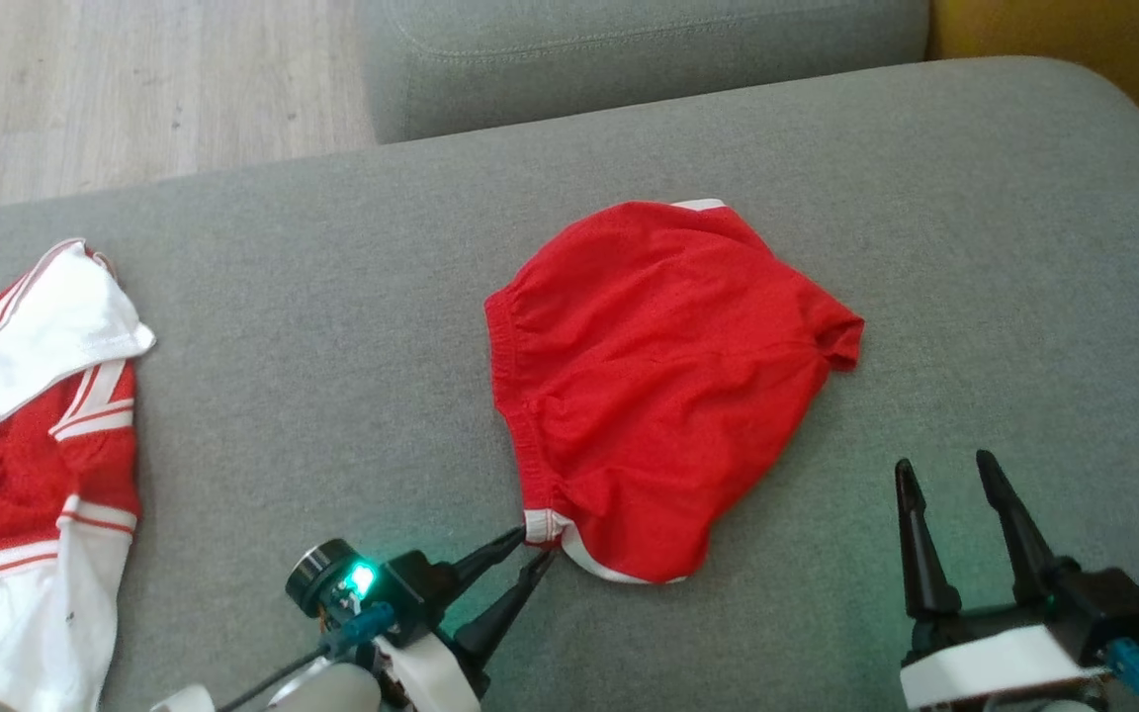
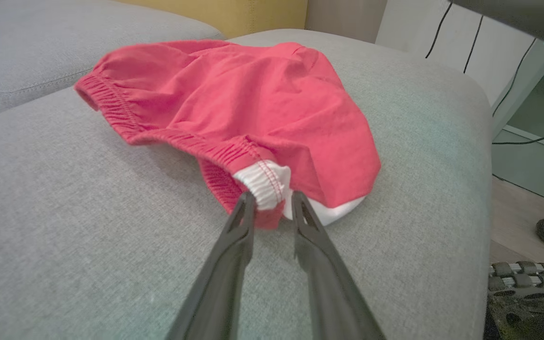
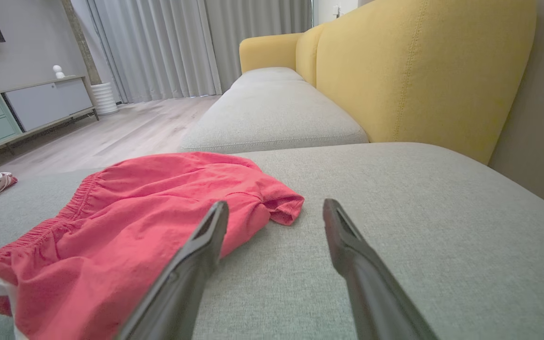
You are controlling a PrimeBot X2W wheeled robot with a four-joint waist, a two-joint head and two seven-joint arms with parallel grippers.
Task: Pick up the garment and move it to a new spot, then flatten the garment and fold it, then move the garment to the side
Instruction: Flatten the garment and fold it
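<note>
Far left on grey seat cushion: crumpled red-and-white jersey, not the target, well apart from everything else. Next, at cushion's near edge, left of centre: left gripper, angled up and to the right, jaws at a narrow gap, fingertips either side of white-trimmed waistband corner, touching cloth on both sides in left wrist view; firm pinch or mere contact, cannot tell. Mid-cushion, slightly right of centre: garment, red shorts, lying loose and puffed, not flat; elastic waistband along its left side, running from cushion's near edge toward its back; leg hem out to the right; long axis judged roughly near-left to far-right across cushion. Key relation: bracketed corner at garment's near-left, so most of cloth lying away and rightward from left fingers; left arm clearly the closer one, right on target. Near edge of cushion, right part: right gripper, fingers pointing toward cushion's back, jaws spread wide, holding nothing, near garment's right flank but apart from it. Judged step: securing the pick-up corner before lift and move to a new spot on cushion; likely need for a second hold on the right side to avoid bunching, with leg hem the handiest point for right fingers.
</note>
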